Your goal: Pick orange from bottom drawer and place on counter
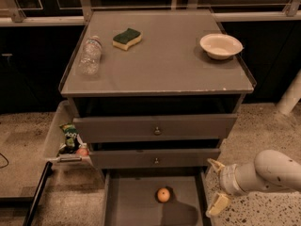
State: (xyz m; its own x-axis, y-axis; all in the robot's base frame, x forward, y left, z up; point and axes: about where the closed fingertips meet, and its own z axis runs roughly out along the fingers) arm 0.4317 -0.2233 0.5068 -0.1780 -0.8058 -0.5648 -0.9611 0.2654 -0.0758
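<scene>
Filling the middle of the view, the grey counter (160, 74) stands on a speckled stone floor (263, 126) before a dark glass-fronted wall. Under the counter's front edge sit two shut knob drawers (188, 125), and below those the bottom drawer (131, 201) is pulled out. Low and right of the counter, the white arm (273, 171) carries the gripper (215, 185), jaws spread and empty, beside the bottom drawer's right wall. On the counter are a white bowl (221, 46) back right, a bottle (90, 55) lying at left and a sponge (127, 38) beside it. Left of the counter a bin (52, 135) holds a green packet (70, 134), its print unreadable. The orange (163, 195) rests on the bottom drawer's floor, below the counter's middle.
</scene>
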